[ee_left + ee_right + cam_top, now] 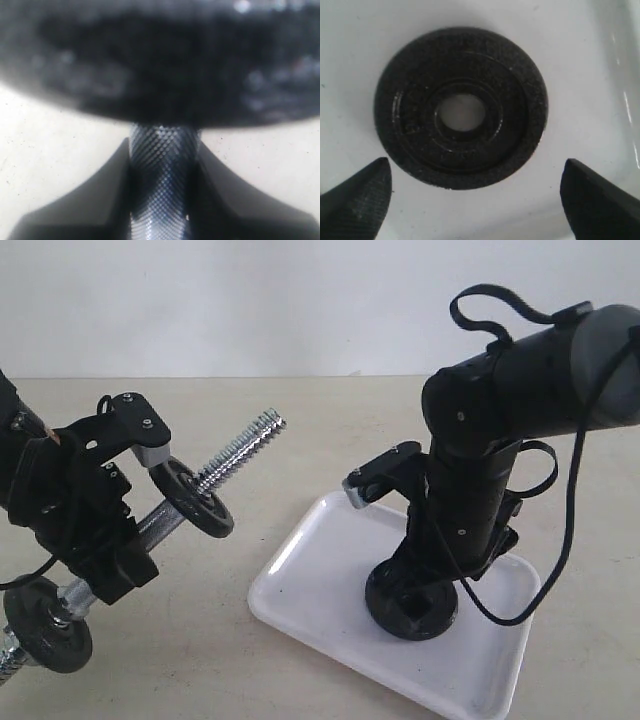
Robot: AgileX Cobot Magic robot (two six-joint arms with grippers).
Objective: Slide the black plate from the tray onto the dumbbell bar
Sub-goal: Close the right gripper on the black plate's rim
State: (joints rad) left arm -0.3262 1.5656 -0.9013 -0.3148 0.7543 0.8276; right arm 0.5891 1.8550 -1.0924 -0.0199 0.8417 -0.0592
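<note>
The black plate (520,110) lies flat on the white tray (580,60), its central hole showing. My right gripper (475,195) hangs just above it, open, with the fingertips (360,195) no wider apart than the disc and not touching it. In the exterior view that gripper (415,585) stands low over the black plate (385,602) in the tray (310,580). My left gripper (125,540) is shut on the knurled handle of the dumbbell bar (240,450), which is tilted with its bare threaded end pointing up and right. The handle (162,170) fills the left jaws.
A small black disc (195,498) sits on the bar near the threaded end, and shows blurred (160,65) in the left wrist view. Another disc (45,625) sits at the bar's lower end. The beige table (330,430) lies between bar and tray.
</note>
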